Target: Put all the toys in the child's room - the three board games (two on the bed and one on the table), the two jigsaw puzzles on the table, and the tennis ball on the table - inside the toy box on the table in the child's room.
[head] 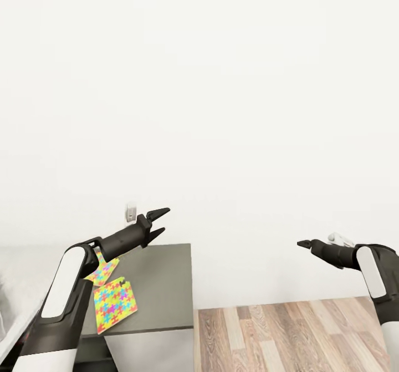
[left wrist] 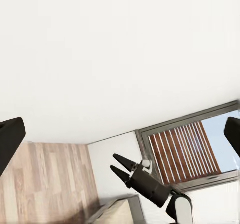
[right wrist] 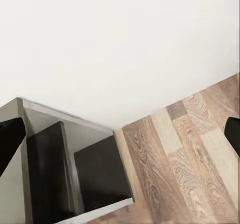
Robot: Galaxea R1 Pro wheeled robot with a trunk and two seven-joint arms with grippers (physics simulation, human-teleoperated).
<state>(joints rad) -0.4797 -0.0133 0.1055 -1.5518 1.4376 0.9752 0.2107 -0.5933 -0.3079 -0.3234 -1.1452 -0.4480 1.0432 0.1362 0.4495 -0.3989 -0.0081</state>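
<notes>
white wall | wood-plank floor | grey table corner, dark compartments

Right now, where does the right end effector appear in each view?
Head view: right end effector at the right, above the wood floor.
Left wrist view: open, before the slatted window.
Right wrist view: its fingertips flank wall and floor.
Shared landmark: the wood floor.

A room in a home, rendered in simulation: bare white walls, a wood-plank floor, and a grey table carrying two bright jigsaw puzzles. The left wrist view shows a window with slatted wooden blinds.
</notes>
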